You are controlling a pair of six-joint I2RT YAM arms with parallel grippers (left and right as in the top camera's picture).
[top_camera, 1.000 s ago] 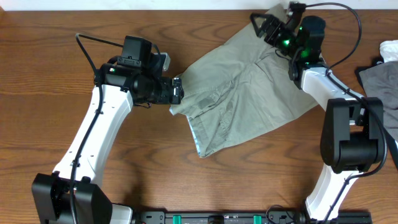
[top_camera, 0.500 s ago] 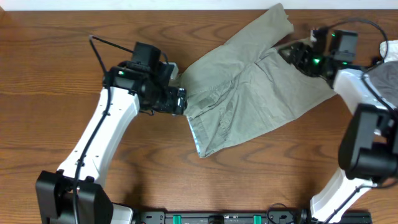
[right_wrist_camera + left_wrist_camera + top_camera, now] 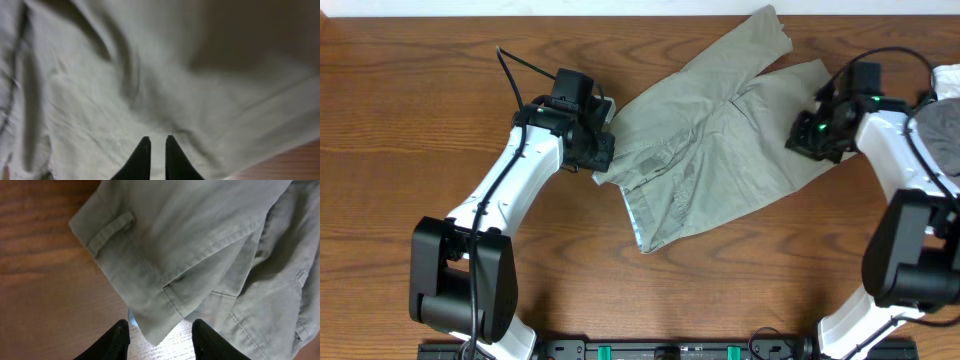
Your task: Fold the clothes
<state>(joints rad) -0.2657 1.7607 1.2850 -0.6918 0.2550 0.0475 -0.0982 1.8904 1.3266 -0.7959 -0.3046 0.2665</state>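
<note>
1. Two black fingers of the left gripper (image 3: 160,325) stand partly closed at the near edge of the left wrist view and hold nothing. A waistband corner of the shorts (image 3: 200,245) lies between their tips, on the table (image 3: 35,290).
2. Well away from that corner, a belt loop (image 3: 112,227) lies flat on the waistband.
3. The right gripper (image 3: 157,140) has its fingers almost together with a thin slit between them, tips at the rumpled cloth. Whether they nip any of it I cannot tell.
4. From overhead, the shorts lie spread mid-table, slanting from a near corner showing whitish lining (image 3: 638,215) to a leg end at the far edge.
5. The left gripper sits at the shorts' left edge, and the right gripper is over the right-hand leg.
6. Far right, a grey cloth (image 3: 940,125) lies apart from the shorts.
</note>
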